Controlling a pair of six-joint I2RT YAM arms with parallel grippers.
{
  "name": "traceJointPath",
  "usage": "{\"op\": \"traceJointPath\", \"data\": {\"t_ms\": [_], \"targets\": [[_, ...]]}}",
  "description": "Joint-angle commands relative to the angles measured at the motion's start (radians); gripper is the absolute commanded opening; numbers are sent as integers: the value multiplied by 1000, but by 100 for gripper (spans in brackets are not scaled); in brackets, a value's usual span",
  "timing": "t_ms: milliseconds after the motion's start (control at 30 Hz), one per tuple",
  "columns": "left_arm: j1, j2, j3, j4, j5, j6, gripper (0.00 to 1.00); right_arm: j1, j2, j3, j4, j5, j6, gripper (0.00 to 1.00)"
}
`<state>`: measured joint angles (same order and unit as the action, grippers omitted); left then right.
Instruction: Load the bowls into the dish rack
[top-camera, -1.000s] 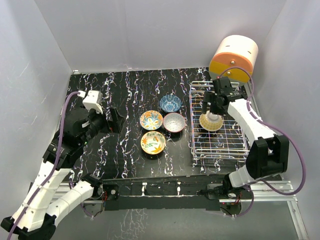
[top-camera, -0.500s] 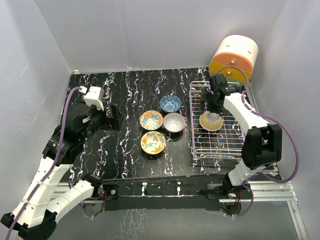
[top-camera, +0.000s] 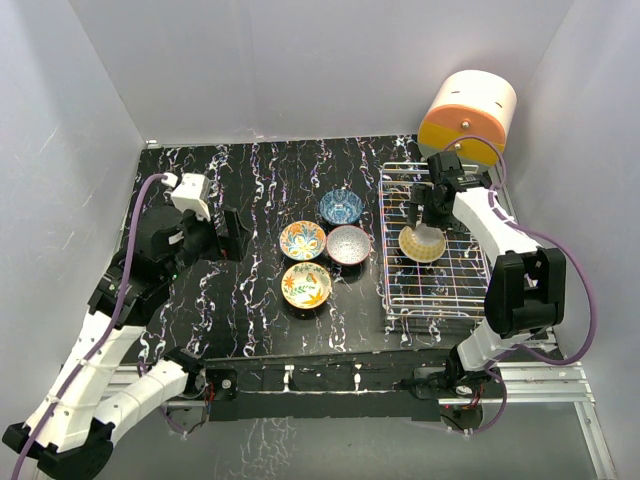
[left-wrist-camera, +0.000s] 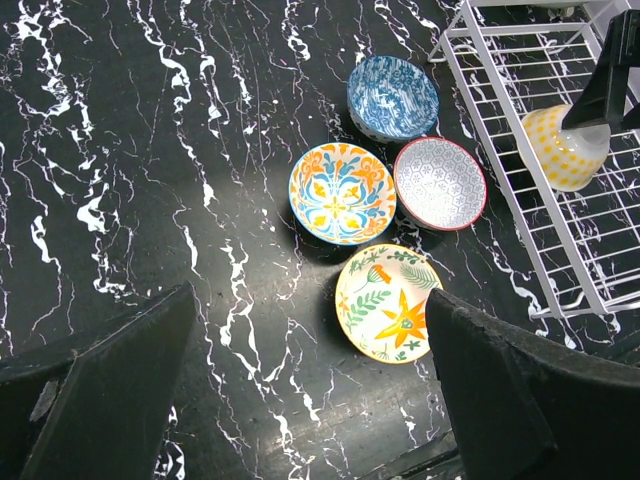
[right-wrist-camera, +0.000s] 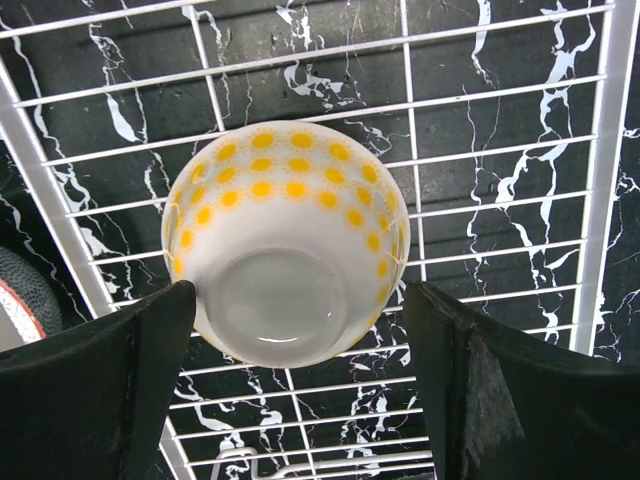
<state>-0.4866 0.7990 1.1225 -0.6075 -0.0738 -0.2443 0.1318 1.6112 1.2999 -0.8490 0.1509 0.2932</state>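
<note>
Black marble-look table (top-camera: 250, 190) w/ white veins. Four bowls sit on it near ctr, rims up, in a tight cluster: blue bowl (top-camera: 341, 207) at the back, orange-floral bowl (top-camera: 302, 240) & pink-white speckled bowl (top-camera: 348, 244) side by side in front of it, yellow leaf-pattern bowl (top-camera: 306, 284) nearest. White wire dish rack (top-camera: 440, 300) lies just to their right. Orange-and-cream cylindrical box (top-camera: 467, 115) at far-right corner, behind rack.

1. Right wrist view: the yellow-dotted bowl (right-wrist-camera: 285, 250) shows only its outside; its inside is hidden.
2. The red-rimmed bowl (right-wrist-camera: 12, 290) is cut off at the left edge.
3. Left wrist view: the dish rack (left-wrist-camera: 481, 138) runs off the right edge.
</note>
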Motion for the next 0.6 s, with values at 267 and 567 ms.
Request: {"op": "traceJointPath", "data": {"t_ms": [267, 567], "targets": [[-4, -7, 1, -11, 5, -22, 97, -8, -4, -52, 78, -25, -9, 73], [-4, -13, -23, 0, 13, -30, 97, -19, -43, -61, 45, 20, -14, 46]]}}
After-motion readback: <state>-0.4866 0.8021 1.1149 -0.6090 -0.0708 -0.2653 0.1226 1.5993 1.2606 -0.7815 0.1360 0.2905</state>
